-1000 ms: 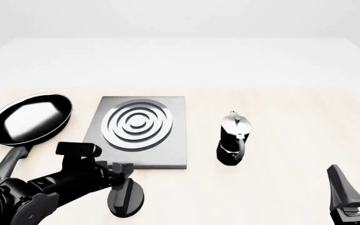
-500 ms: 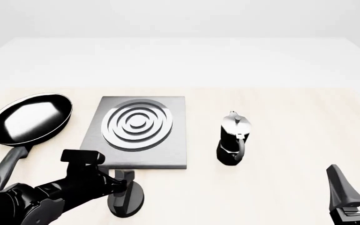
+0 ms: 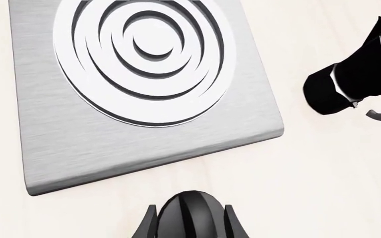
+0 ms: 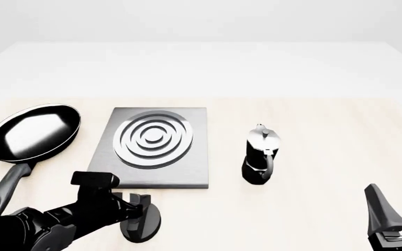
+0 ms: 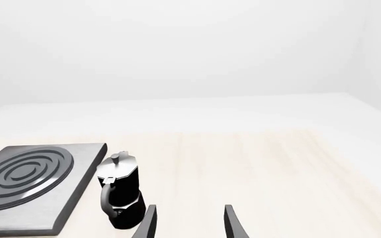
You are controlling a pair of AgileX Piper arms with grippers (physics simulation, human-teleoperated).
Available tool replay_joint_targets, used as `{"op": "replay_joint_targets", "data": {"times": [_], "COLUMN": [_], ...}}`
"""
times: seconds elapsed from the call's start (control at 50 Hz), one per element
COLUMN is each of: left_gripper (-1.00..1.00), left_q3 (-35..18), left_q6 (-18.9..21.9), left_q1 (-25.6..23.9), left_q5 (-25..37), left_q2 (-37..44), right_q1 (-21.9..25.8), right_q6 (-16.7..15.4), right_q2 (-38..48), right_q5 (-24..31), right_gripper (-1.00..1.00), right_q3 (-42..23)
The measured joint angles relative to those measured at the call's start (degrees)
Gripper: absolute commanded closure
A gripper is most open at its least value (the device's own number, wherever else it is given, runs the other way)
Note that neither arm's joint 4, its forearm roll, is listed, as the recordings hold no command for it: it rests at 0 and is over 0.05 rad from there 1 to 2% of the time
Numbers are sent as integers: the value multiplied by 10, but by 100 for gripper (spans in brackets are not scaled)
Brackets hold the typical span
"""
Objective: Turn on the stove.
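Observation:
The stove [image 4: 155, 146] is a flat grey metal slab with a ringed round burner, left of the table's middle. It also shows in the left wrist view [image 3: 144, 99] and the right wrist view [image 5: 31, 183]. Its black ridged knob [image 4: 145, 224] stands on the table just in front of the slab. My left gripper [image 4: 132, 205] is down over the knob. In the left wrist view the knob [image 3: 190, 223] sits between the spread fingers of the left gripper [image 3: 190, 209], filling the gap. My right gripper [image 4: 398, 201] is open and empty at the near right, also seen in its wrist view [image 5: 189, 218].
A black frying pan [image 4: 33, 130] lies left of the stove, its handle pointing toward my left arm. A black-and-silver moka pot [image 4: 260, 154] stands right of the stove, also seen in the left wrist view [image 3: 349, 82] and the right wrist view [image 5: 121, 193].
My left arm has come down and drawn back a little, bringing its fingers around the knob. The right arm has not moved.

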Motion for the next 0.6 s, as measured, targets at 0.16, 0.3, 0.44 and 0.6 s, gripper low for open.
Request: {"op": "replay_joint_targets", "data": {"times": [0.16, 0.3, 0.44, 0.6], "left_gripper": [-100, -100, -100, -100], "left_q3": [3, 6, 9, 10], "left_q6": [-1, -3, -4, -10], "left_q1": [1, 2, 3, 2], "left_q5": [-11, -22, -34, -50], "left_q2": [12, 23, 36, 50], "right_q1": [0, 0, 0, 0], "right_q6": [0, 1, 1, 1], "right_q2": [-1, -1, -1, 0], "right_q5": [1, 1, 1, 1], "right_gripper": [-100, -100, -100, -100], "right_q3": [0, 0, 0, 0]}}
